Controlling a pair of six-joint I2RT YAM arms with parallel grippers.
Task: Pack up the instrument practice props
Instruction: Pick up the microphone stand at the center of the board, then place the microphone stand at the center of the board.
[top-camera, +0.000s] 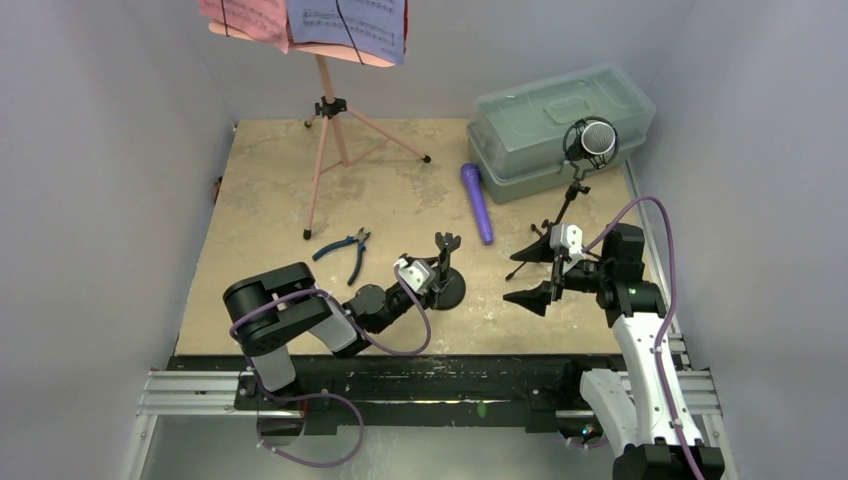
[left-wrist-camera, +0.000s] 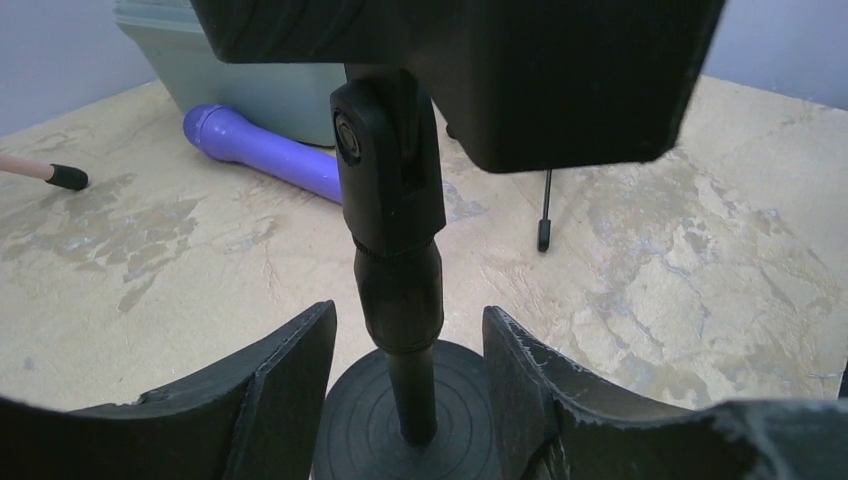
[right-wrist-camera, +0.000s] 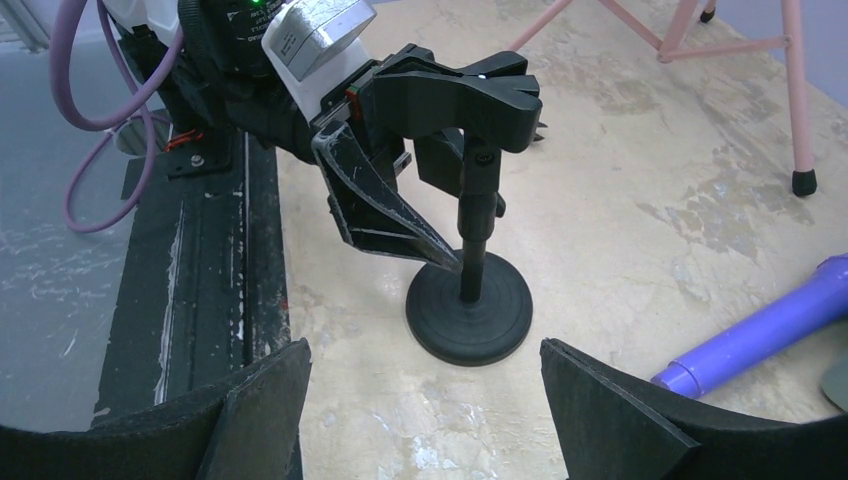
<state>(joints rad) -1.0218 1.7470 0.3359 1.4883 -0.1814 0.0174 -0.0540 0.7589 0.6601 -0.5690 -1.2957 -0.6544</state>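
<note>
A black round-base mic support (top-camera: 447, 287) stands near the front middle of the board. My left gripper (top-camera: 438, 274) is open, its fingers on either side of the support's stem (left-wrist-camera: 400, 290) with a gap on both sides. My right gripper (top-camera: 528, 277) is open and empty, to the right of that support (right-wrist-camera: 470, 312). The purple mic (top-camera: 477, 202) lies flat behind it. The black silver-headed mic (top-camera: 592, 141) sits on a black tripod support (top-camera: 563, 215). The pink rack (top-camera: 330, 130) stands at the back left, holding red and lavender sheets (top-camera: 345, 20).
Blue-handled pliers (top-camera: 345, 252) lie left of my left gripper. The translucent greenish lidded box (top-camera: 555, 120) sits shut at the back right, behind the silver-headed mic. The black rail (top-camera: 400, 375) runs along the board's front edge. Grey walls close in both sides.
</note>
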